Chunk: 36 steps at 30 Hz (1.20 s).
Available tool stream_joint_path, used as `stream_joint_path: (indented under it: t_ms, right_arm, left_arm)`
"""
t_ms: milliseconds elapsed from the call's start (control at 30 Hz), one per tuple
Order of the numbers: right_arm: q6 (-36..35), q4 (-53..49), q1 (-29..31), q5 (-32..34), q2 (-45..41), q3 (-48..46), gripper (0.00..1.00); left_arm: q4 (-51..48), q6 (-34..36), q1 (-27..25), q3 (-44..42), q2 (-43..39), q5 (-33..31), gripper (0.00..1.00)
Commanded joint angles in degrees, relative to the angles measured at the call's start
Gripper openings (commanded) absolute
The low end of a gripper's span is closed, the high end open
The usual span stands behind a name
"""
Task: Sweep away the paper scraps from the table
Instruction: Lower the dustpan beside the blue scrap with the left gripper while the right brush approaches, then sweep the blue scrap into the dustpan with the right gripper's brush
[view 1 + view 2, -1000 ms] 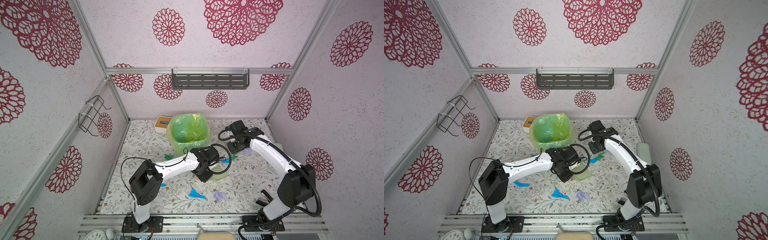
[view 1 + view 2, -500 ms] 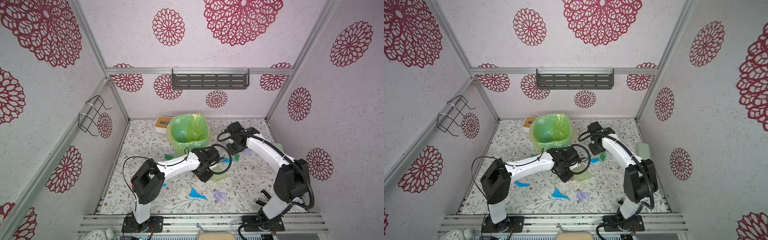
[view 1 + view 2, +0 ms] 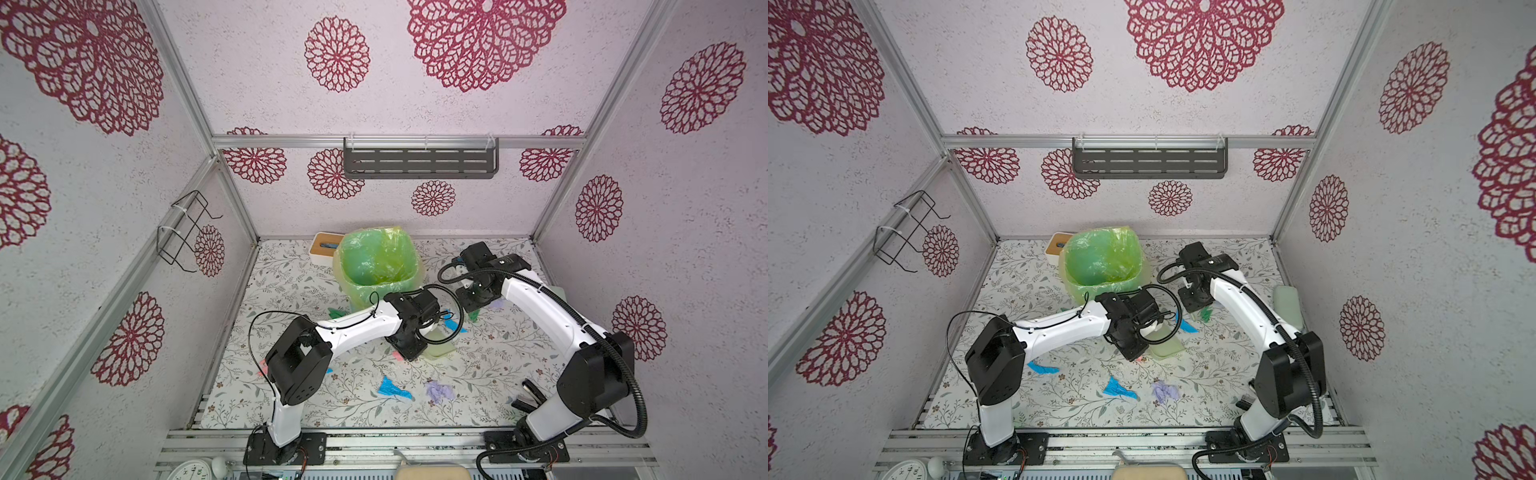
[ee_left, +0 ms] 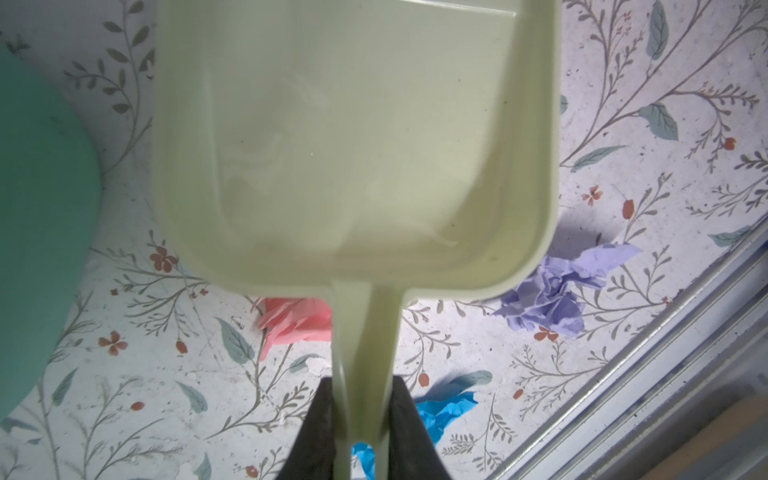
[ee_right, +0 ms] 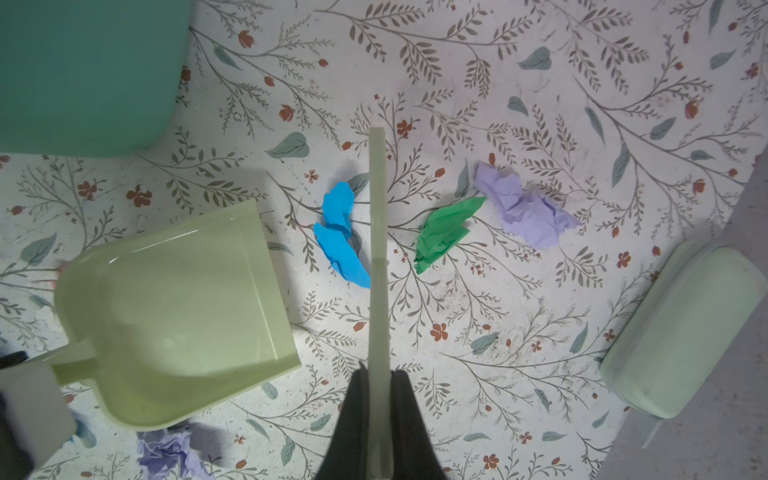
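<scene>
The left gripper (image 4: 361,390) is pinched on the handle of a pale green dustpan (image 4: 353,145). The right gripper (image 5: 378,376) is pressed together on a thin pale stick (image 5: 377,232) that points out over the table (image 5: 540,104).

In both top views the pan (image 3: 438,351) sits at mid-frame, below the green-lined bin (image 3: 361,291). Whether its lip touches the table cannot be told. The right claw is just right of the bin, above and right of the pan.

The paper scraps are scattered on the table:
- A blue scrap (image 5: 340,237) lies between the pan's open lip and the stick, just beside the stick.
- A green scrap (image 5: 444,232) and a lilac scrap (image 5: 523,208) lie on the stick's far side, so the stick stands between them and the pan.
- A pink scrap (image 4: 295,320) is tucked against the handle at the pan's back edge, partly covered by it.
- Another lilac scrap (image 3: 438,390) and a blue one (image 3: 390,388) lie lower mid-frame, behind the pan.
- One more blue scrap (image 3: 1042,368) shows at lower left, beside the left arm, and a green bit (image 3: 334,312) below the bin.

The left arm's cable loop (image 3: 457,316) crosses over the blue scrap by the pan. A pale case (image 3: 1287,307) lies at the table's right edge, and a white box (image 3: 326,249) stands upper left of the bin.
</scene>
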Motion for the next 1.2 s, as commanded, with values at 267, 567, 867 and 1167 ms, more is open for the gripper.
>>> stream_joint_path:
  t_ms: [267,567,867,1167]
  right_arm:
    - [-0.40,0.83,0.17,4.15,2.01,0.79,0.00]
    - [-0.56,1.45,0.18,3.18,2.21,-1.43,0.00]
    - [-0.42,0.10,0.18,-0.92,2.69,-0.74,0.00]
    - [0.56,-1.77,0.82,-7.83,0.90,-1.17,0.00]
  left_arm:
    - [0.35,1.30,0.79,2.38,3.94,0.15,0.08]
    - [0.98,1.63,1.84,3.29,5.24,-0.56,0.08]
    - [1.26,1.47,2.08,3.62,5.55,-0.15,0.08]
    - [1.36,1.67,1.94,3.69,5.87,0.01,0.08]
